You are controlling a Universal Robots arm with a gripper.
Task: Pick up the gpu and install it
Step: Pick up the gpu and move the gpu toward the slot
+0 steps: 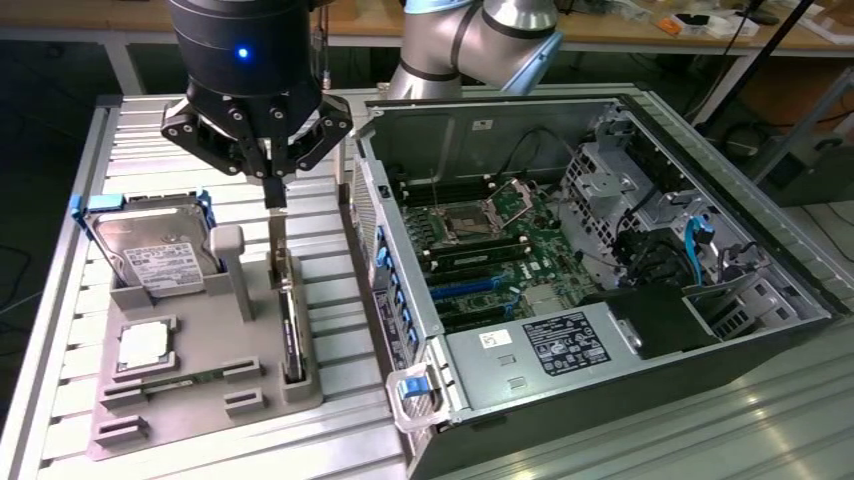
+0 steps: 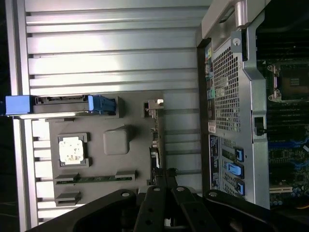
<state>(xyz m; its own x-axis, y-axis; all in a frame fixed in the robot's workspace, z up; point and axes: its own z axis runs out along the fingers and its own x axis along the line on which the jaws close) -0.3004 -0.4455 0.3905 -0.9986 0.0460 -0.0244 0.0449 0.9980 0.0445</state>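
Closed end effector (image 1: 275, 200) hangs over the gpu (image 1: 292, 335), fingers pressed together just above the top of the card's upright metal bracket (image 1: 276, 238); they do not pinch it. The gpu stands on edge in a slot of the grey fixture (image 1: 200, 400) on the slatted bench (image 1: 147, 130), along the fixture side nearest the open case (image 1: 454, 130). Its long axis runs parallel to that case wall, from the bench's near edge toward the far edge in the exterior view, bracket end pointing to the far edge. In the wrist view the end effector (image 2: 165, 171) sits at one end of the gpu (image 2: 154, 145), between the fixture (image 2: 135, 159) and the case (image 2: 227, 72). A hard drive (image 1: 158, 255) stands at the fixture's far corner.
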